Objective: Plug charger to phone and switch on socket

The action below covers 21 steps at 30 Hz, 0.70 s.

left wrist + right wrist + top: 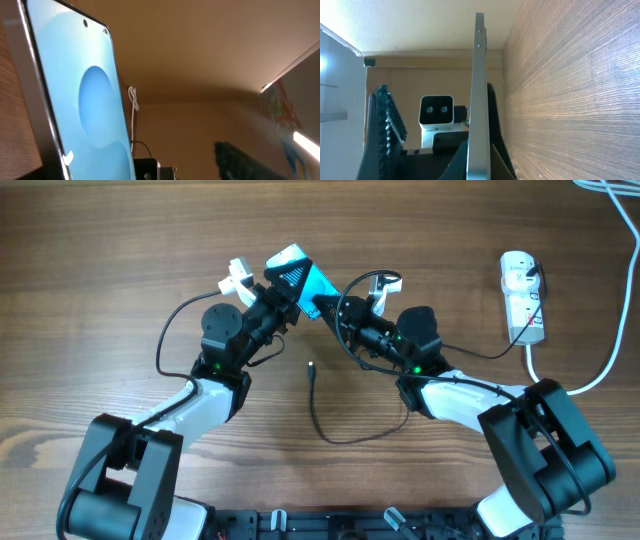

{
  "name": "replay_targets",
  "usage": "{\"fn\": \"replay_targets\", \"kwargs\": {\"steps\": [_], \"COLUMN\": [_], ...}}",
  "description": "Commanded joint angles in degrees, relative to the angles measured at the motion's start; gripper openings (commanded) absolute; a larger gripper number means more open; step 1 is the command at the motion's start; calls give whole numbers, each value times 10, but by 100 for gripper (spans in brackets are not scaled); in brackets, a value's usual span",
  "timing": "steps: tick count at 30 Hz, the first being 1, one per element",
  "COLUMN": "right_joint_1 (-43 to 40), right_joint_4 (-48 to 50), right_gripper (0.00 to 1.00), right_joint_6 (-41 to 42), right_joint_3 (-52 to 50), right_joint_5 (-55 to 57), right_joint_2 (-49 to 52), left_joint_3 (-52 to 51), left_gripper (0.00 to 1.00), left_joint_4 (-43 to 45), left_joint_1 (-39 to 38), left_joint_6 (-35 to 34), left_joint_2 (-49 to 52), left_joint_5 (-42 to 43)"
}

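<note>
So the phone (312,280) is up off the table (100,260), tilted, hanging betw both arms near top centre, turquoise screen facing up. R gripper (333,307) has it: jaws pinched tight on the handset's edge. The right wrist view shows the slab edge-on, running straight up out of the fingers. Makes sense: clamp one end, leave the other free for the plug, though which end carries the port I can't tell from here.

L gripper (289,273) straddles the phone w/ jaws spread. Its ribbed pad (384,130) stands clear of the glass, gap plain to see, so no squeeze from that side. Left wrist cam is full of screen, close up, i.e. it's right alongside. Reads as a handover or steadying pose: one arm bears the weight so the other can go fetch.

What needs fetching: the charger (335,438) lies loose on the wood below the arms, metal tip (311,366) pointing up twd the phone, nobody touching it. Its far end runs off right twd the socket (522,298), well apart near the right edge, black plug in, thick white cord (600,375) trailing away. Plugging not begun, switch untouched; next job prob L jaws closing on the phone, then R letting go
</note>
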Motion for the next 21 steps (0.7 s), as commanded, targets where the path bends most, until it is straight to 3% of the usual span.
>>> {"fn": "replay_targets", "kwargs": {"steps": [1,21], "right_joint_1": [-2,-2], "right_joint_4": [7,3], "right_gripper": [4,4], "right_joint_6": [-11,-31], "right_joint_3": [8,8], "right_joint_5": [-11,-65], "right_joint_2": [0,0], "left_joint_3": [0,0], "left_gripper": [69,27], "left_joint_4": [2,2], "left_joint_1": [0,0], "left_joint_6": [9,9], "left_joint_2": [-2,-2], "left_joint_5": [7,7]}}
